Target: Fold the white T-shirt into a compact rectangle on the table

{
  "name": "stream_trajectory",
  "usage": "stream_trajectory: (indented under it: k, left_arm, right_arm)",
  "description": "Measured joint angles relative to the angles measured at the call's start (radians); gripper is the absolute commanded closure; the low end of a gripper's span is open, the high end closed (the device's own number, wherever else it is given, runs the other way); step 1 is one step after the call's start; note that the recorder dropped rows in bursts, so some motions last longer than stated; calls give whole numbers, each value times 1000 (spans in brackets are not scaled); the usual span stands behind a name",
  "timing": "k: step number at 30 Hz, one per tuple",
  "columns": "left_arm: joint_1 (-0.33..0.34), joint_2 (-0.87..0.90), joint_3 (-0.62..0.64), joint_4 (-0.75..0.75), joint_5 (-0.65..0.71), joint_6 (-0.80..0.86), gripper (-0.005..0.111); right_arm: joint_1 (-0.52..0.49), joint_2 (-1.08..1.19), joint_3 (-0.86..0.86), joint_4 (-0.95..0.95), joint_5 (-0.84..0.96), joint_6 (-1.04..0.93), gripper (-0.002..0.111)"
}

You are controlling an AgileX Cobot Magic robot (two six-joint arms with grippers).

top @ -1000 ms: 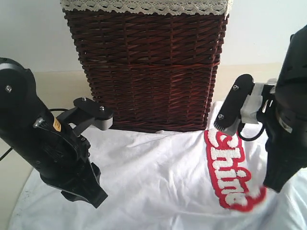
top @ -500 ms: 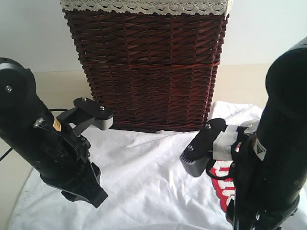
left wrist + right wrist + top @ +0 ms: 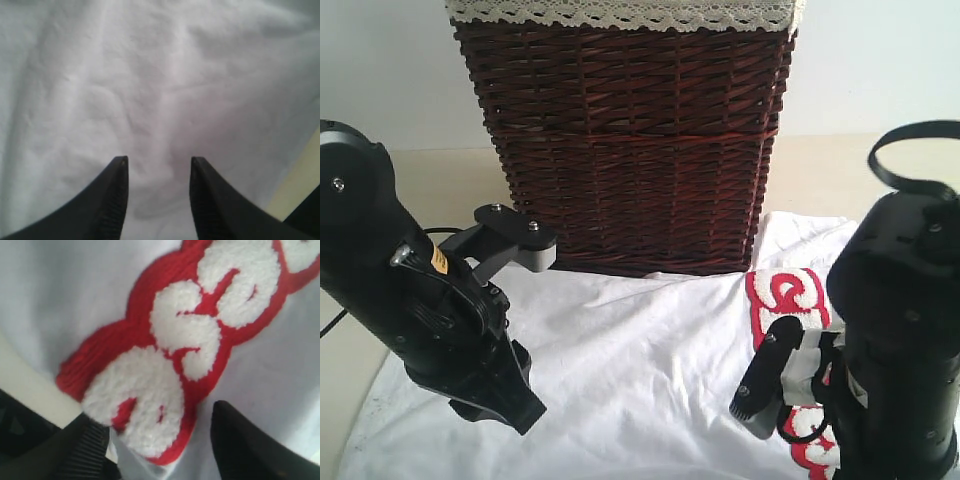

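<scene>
Across the pale table (image 3: 420,175), on the near side of the wicker basket (image 3: 630,140), the white T-shirt (image 3: 650,360) lies spread, its red chest band (image 3: 790,300) at the right under the right arm. At the left wrist, the left gripper (image 3: 157,167) hovers with jaws apart over plain cloth, holding nothing. At the right wrist, the right gripper (image 3: 156,417) gapes wide astride the band's end by the shirt's edge; I judge that both should pinch real folds and lift together evenly.

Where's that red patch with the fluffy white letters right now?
In the exterior view the red patch lies on the white T-shirt at the right, near the wicker basket, partly hidden behind the right arm.
</scene>
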Motion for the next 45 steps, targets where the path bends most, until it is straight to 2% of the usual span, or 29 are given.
stream_trajectory:
  k: [1,5,6,13,18,21,23,27,29,32,36,45]
  left_arm:
    - [0,0,0,-2,0,2,66]
    - [0,0,0,-4,0,7,66]
    - [0,0,0,-4,0,7,66]
    - [0,0,0,-11,0,7,66]
    - [0,0,0,-11,0,10,66]
    - [0,0,0,-11,0,12,66]
    - [0,0,0,-11,0,12,66]
    - [0,0,0,-11,0,12,66]
    - [0,0,0,-11,0,12,66]
    - [0,0,0,-11,0,12,66]
    - [0,0,0,-11,0,12,66]
    - [0,0,0,-19,-2,14,66]
  right_arm:
    - [0,16,0,-18,-8,21,66]
    - [0,62,0,-68,-8,75,103]
    - [0,70,-4,-70,3,82,108]
    - [0,78,-122,-73,66,88,108]
    - [0,76,-203,-92,77,20,108]
    - [0,76,-227,-156,45,-13,101]
    - [0,74,-231,-198,-18,-26,90]
    - [0,81,-233,-259,-164,-30,62]
    - [0,97,-233,-308,-228,-4,55]
    - [0,127,-233,-438,-275,149,55]
    - [0,174,-233,-641,-241,383,55]
    - [0,210,-233,-729,-9,472,55]
